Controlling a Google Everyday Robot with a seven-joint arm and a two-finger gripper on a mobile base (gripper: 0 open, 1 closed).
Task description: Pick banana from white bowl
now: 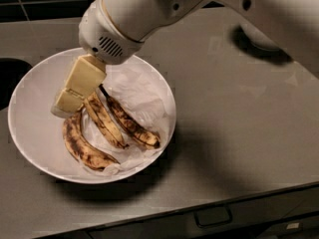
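Gripper [66, 102] — over banana [105, 122] (white bowl [31, 128])

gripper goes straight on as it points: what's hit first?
The gripper, low over the left of the white bowl, points down-left: probably the bowl's bare left inside first; depth unclear.

Cream tool [64, 103] over white bowl [30, 133]; yellow banana [104, 123], brown-black streaks.
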